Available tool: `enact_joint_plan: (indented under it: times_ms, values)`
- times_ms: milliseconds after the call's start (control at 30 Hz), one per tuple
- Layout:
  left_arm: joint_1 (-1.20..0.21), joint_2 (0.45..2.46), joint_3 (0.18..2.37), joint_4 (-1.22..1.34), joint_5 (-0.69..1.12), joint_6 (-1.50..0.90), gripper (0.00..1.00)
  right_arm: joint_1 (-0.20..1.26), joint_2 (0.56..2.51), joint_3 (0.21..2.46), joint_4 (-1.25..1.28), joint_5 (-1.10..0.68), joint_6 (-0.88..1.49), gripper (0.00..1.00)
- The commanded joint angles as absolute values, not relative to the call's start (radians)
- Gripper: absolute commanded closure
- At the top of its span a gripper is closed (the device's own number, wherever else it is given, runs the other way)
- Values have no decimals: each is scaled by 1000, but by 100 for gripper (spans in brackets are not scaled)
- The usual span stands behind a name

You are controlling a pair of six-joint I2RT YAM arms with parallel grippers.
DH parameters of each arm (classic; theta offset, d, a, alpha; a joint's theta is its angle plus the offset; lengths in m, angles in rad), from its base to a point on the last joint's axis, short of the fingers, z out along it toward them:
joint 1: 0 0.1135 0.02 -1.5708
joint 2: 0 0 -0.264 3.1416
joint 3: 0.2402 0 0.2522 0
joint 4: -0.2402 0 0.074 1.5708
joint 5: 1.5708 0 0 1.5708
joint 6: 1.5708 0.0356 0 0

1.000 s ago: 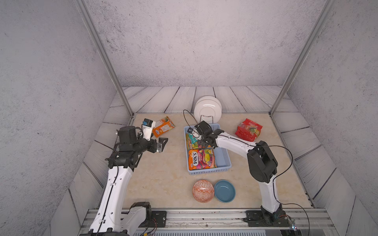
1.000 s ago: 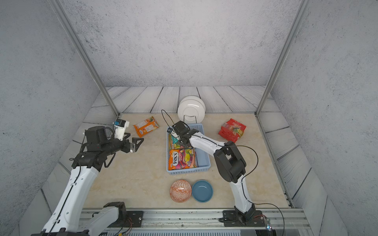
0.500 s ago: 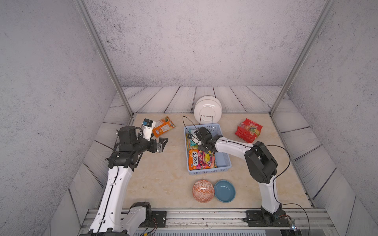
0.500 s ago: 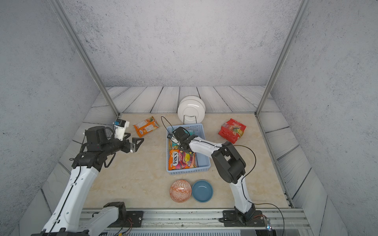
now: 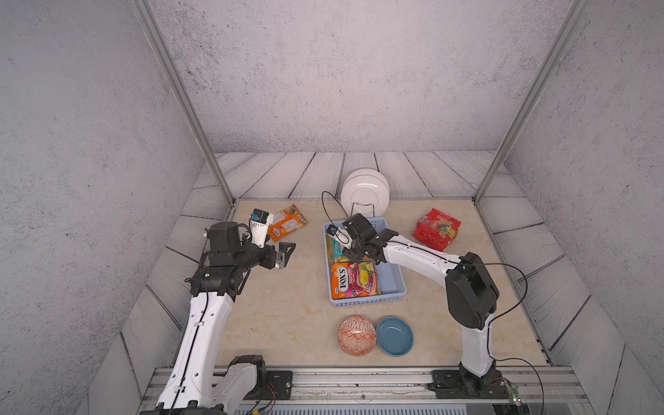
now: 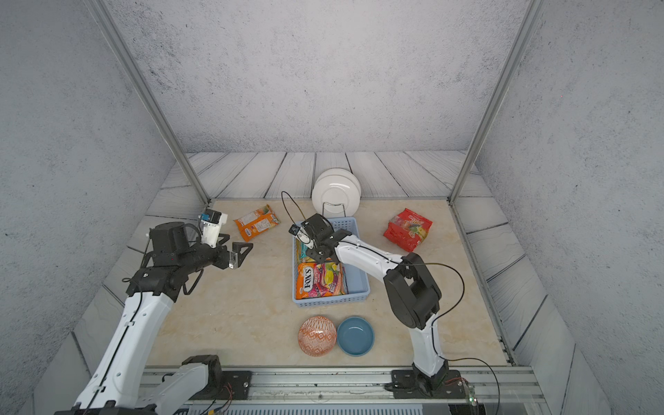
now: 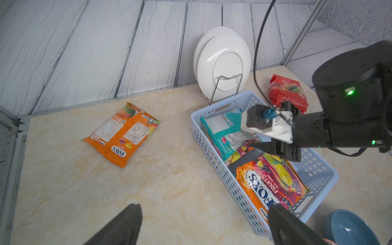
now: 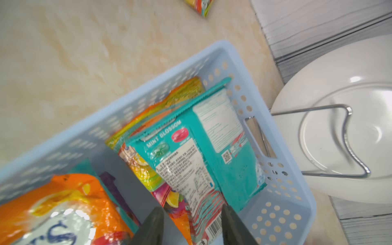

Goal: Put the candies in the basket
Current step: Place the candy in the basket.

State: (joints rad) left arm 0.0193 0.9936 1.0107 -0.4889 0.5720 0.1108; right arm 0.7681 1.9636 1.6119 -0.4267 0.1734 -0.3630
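The light blue basket (image 5: 395,285) (image 6: 355,285) (image 7: 212,146) (image 8: 148,91) sits mid-table. Inside lie a teal candy bag (image 8: 212,148) (image 7: 222,129) and an orange FOX'S bag (image 5: 354,280) (image 6: 319,280) (image 7: 271,182) over other bags. My right gripper (image 8: 192,212) (image 5: 350,256) (image 6: 318,256) hangs low in the basket's far half, jaws apart, with the teal bag's end lying loose between them. Another orange bag (image 5: 286,222) (image 7: 123,135) and a red bag (image 5: 436,228) (image 6: 407,228) lie on the table. My left gripper (image 7: 204,214) (image 5: 285,255) hovers open and empty left of the basket.
White plates (image 5: 364,190) stand in a wire rack just behind the basket. An orange patterned bowl (image 5: 356,336) and a blue bowl (image 5: 394,336) sit in front of it. Metal frame posts rise at the table's back corners.
My right gripper has risen a little and opened, letting go of the teal bag. The left arm has not moved.
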Motion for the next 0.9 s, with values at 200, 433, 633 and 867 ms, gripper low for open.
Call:
enact_joint_plan:
  times_ms: [200,433,633,867]
  values:
    - [12,1010,1034,-491,575,98,1,719,2019,1784,-540,133,4,32]
    - [11,1016,1044,-504,555,109,1,672,2140,1869,-550,136,137,29]
    - [9,1020,1040,-501,553,116,1,660,2243,1906,-548,64,186,30]
    - [9,1042,1064,-507,555,106,1,664,2328,1929,-568,-123,162,34]
